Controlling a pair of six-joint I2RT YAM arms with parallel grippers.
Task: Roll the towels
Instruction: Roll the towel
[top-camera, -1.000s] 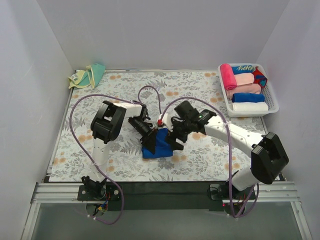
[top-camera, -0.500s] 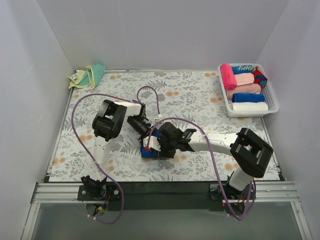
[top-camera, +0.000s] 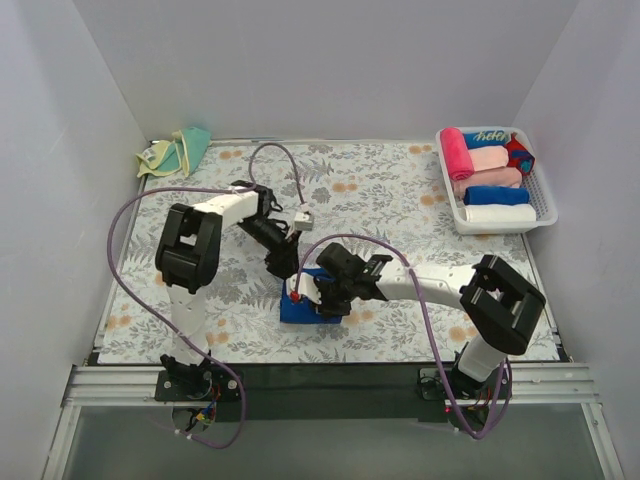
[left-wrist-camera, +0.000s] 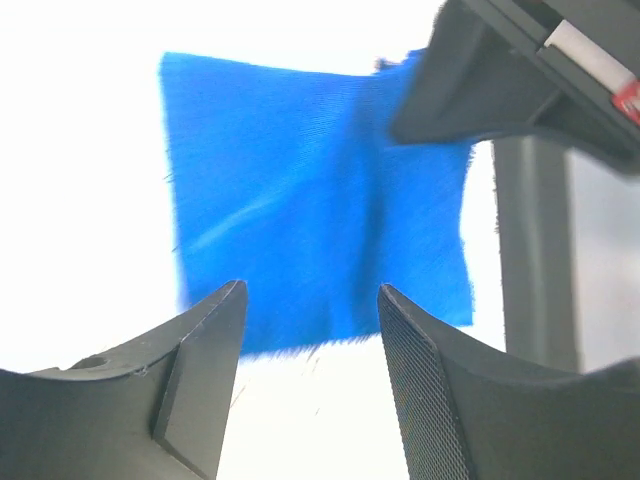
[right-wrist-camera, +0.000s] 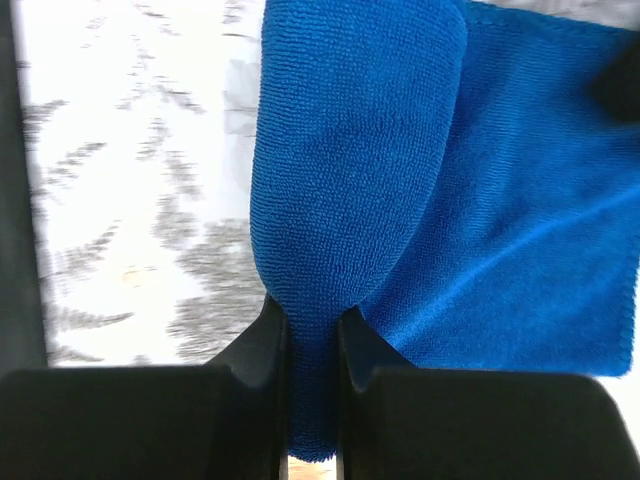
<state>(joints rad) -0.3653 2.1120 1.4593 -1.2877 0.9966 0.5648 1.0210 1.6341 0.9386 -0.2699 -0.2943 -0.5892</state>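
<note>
Right claw (right-wrist-camera: 312, 320) pinches a fold of the blue towel (top-camera: 306, 310); left claw (left-wrist-camera: 310, 292) hovers open.
The towel lies on the bench (top-camera: 400, 190) near its front edge, between the arms. The right claw is clamped tight on a raised fold, I'd guess to start the roll. The left hangs parted and empty, likely ready to steady the cloth. From above, the right claw itself hides how much is rolled.

Top external looked steeply down from the near edge, whole table (top-camera: 400, 190) in view; both wrist cameras sat close over the blue towel (top-camera: 300, 312), angled down; all three views shared it.
</note>
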